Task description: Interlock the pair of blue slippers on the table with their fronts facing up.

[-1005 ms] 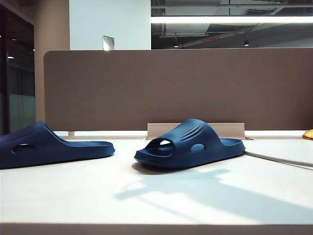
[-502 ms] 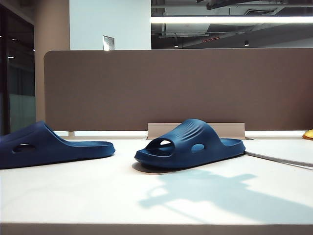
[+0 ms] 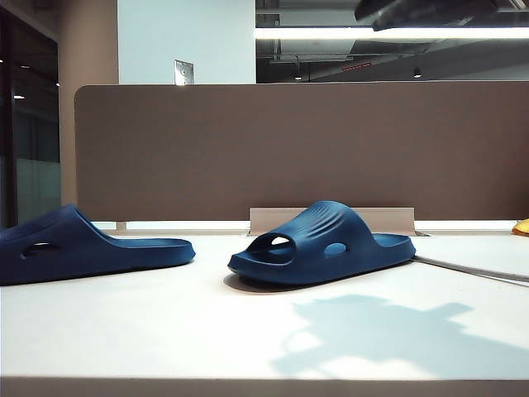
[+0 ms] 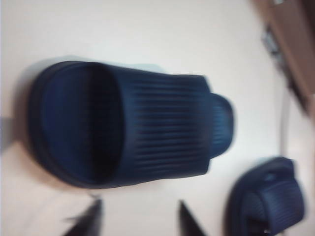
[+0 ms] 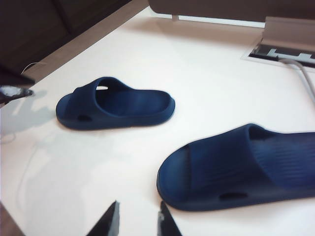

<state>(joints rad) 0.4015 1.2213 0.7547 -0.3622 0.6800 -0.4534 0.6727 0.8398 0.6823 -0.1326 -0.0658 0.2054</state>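
We are seeing the arm shadow sliding rightward across the table (image 3: 124, 331) — both blue slippers (image 3: 322, 244) lying untouched, soles down, well apart. Left gripper (image 4: 140, 216) is hovering over the left slipper (image 4: 123, 123), fingers parted, empty; right gripper (image 5: 138, 219) is hanging near the other (image 5: 241, 167), narrowly parted, empty — interlocking is not yet starting.

You are looking at a brown partition panel (image 3: 289, 149) standing behind the table — a yellow object (image 3: 521, 227) is peeking in at the right edge. A grey cable (image 3: 471, 269) is lying across the surface.

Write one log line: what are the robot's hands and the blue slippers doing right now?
left gripper: open, above left slipper | right gripper: open, empty, above table | right slipper: upright, slippers apart
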